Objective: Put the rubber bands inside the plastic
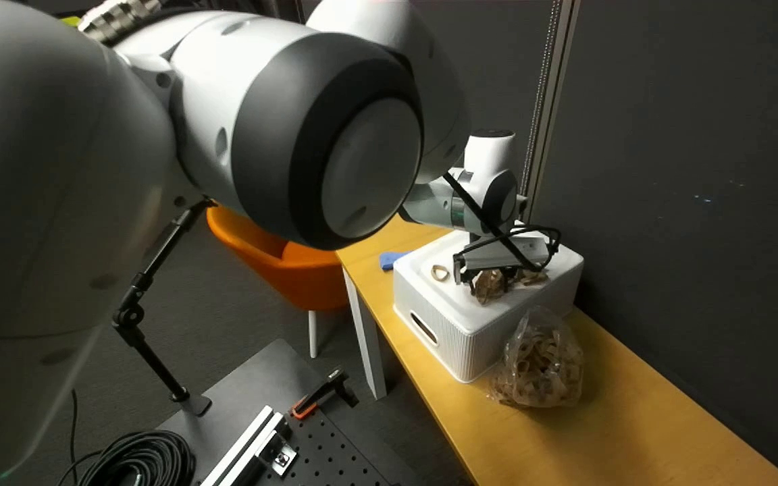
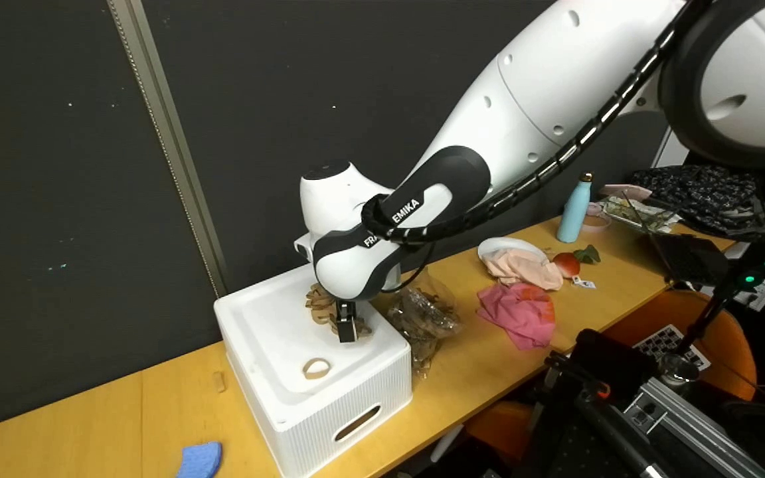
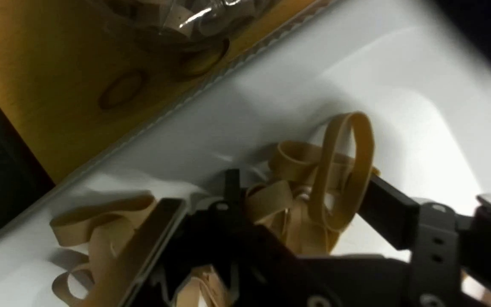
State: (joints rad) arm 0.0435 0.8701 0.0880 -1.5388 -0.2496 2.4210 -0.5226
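Note:
Several tan rubber bands [image 2: 319, 302] lie heaped on top of the upturned white box; they also show in an exterior view [image 1: 490, 287]. My gripper [image 3: 301, 175] is low over the box with its black fingers apart, and a clump of bands [image 3: 358, 149] lies between them, against the right finger. More bands [image 3: 100, 219] lie left of the left finger. A single loop [image 2: 317, 375] rests apart near the box's front. The transparent plastic bag [image 1: 544, 364] stands on the table against the box, holding many bands; it also shows in the wrist view [image 3: 194, 17].
The white box [image 2: 329, 411] stands on the wooden table [image 1: 605, 432] near a dark wall. Two thin loops [image 3: 122, 89] lie on the table near the bag. A blue piece [image 2: 200, 459], pink cloth [image 2: 522, 315] and a blue bottle [image 2: 575, 209] are on the table.

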